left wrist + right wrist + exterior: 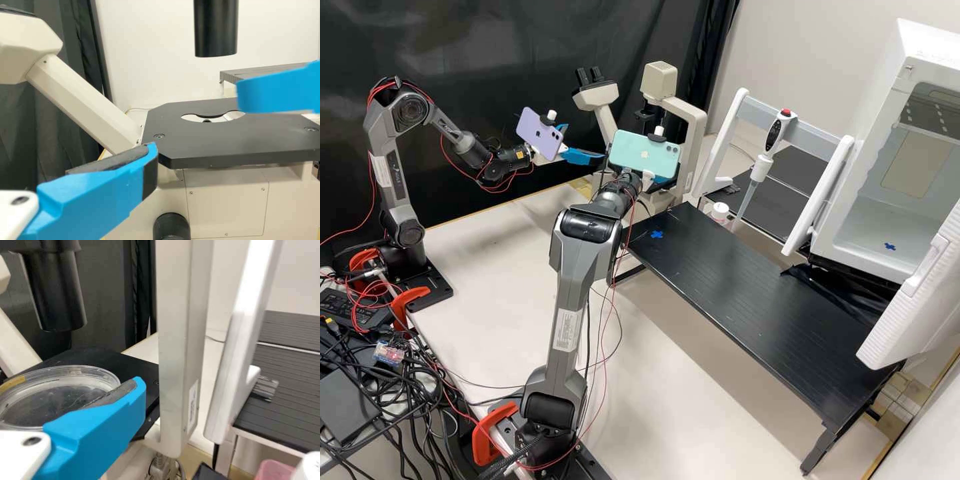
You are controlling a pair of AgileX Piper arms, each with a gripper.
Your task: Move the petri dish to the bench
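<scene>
Gripping the petri dish [45, 405] by its side wall: right gripper [663, 179]. In the right wrist view the dish lies alongside the blue finger, its wall against the dark pad [112, 395]. Clear dish, rim up, seen against the black microscope stage [100, 357]; can't tell the gap between the two. Dish is off the bench [753, 293].

Left gripper [585, 141]: fingers spread, nothing between them, next to the microscope [597, 99].

Rest: blue cross [657, 234] on the bench's end near the microscope, pipette [760, 167] hanging upright on its stand behind the bench, white cabinet [937, 50] standing open beside it.
</scene>
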